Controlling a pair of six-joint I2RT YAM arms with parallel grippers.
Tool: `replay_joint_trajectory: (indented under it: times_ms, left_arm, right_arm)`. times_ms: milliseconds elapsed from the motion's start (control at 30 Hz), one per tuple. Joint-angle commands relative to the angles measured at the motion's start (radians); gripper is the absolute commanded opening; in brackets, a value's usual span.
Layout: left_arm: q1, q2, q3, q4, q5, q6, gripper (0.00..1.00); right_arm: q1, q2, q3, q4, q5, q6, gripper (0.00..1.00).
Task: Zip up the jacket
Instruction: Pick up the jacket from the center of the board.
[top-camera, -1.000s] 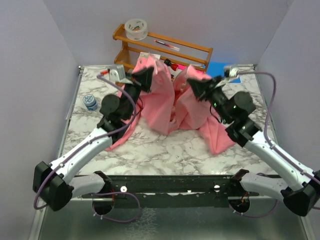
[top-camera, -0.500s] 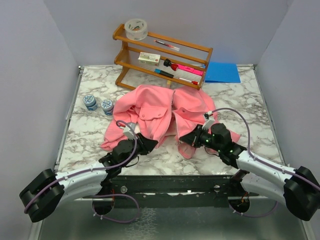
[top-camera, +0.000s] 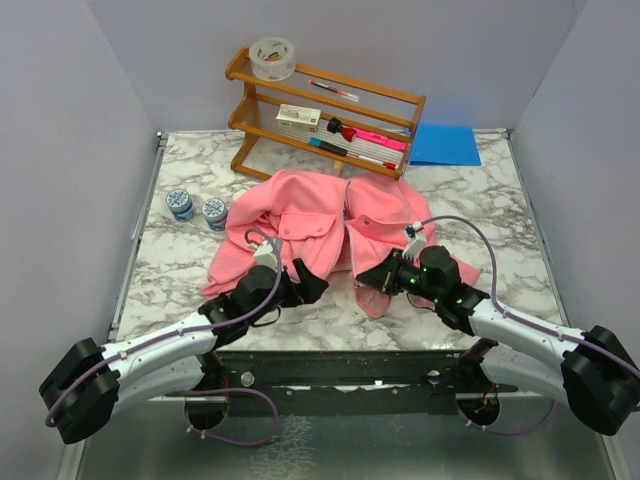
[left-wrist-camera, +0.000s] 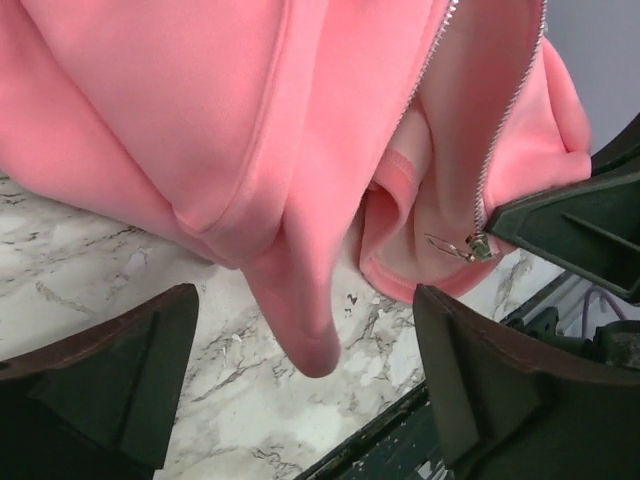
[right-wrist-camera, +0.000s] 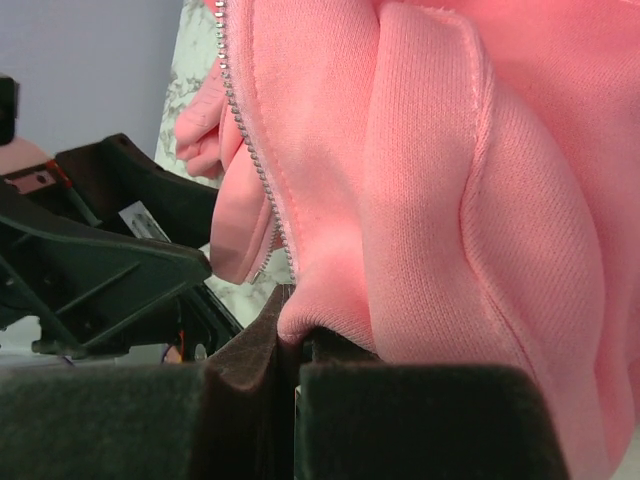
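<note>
Jacket (top-camera: 320, 215) lies front-up in the middle of the marble table (top-camera: 500, 250), collar toward the far side, its 2 front panels parted along the zipper. From above, your left gripper (top-camera: 300, 284) sits at the near hem of the left panel with its jaws wide and nothing between them. Your right gripper (top-camera: 372, 280) is pinched shut on the near hem of the right panel.

Left wrist view: the fingers (left-wrist-camera: 100, 380) stand far apart over bare marble, and a loose fold of the jacket hangs between them without touching either. The zipper pull (left-wrist-camera: 468, 246) sits at the bottom of the right row of teeth (left-wrist-camera: 505, 110), right beside the right gripper's finger. The other row runs up just left of it. The step in hand, I judge, is taking the bottom end of that free row. Aim for the tape beside the teeth, not the fat fold, so the end stays stiff enough to feed into the slider.

Right wrist view: the pads (right-wrist-camera: 250, 370) clamp a roll of fleece at the hem, with teeth (right-wrist-camera: 245, 130) running away above. Keep this grip low and taut; slack here would let the slider tip.
</note>
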Motion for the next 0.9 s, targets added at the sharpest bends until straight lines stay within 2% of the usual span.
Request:
replay_joint_trajectory:
  times_ms: [0,133,267,367,500,867]
  left_arm:
    - [-0.003,0.022,0.192,-0.351,0.014,0.091,0.98]
    - [-0.002,0.079,0.334,-0.502,0.044,0.186,0.99]
    - [-0.001,0.206,0.507,-0.707,0.083,0.289,0.99]
    - [0.008,0.308,0.573,-0.806,0.139,0.333,0.95]
    - [0.033,0.387,0.586,-0.821,0.251,0.346,0.83]
    - [0.153,0.400,0.623,-0.808,0.349,0.371,0.76]
  right_arm:
    - [0.007,-0.012,-0.004,-0.009,-0.019,-0.016,0.00]
    - [0.007,-0.015,-0.005,-0.011,-0.020,-0.018,0.00]
    - [0.007,-0.022,0.000,-0.030,-0.019,-0.022,0.00]
    - [0.008,-0.030,0.001,-0.045,-0.017,-0.024,0.00]
    - [0.007,-0.043,0.002,-0.055,-0.018,-0.024,0.00]
    - [0.007,-0.054,0.002,-0.064,-0.009,-0.029,0.00]
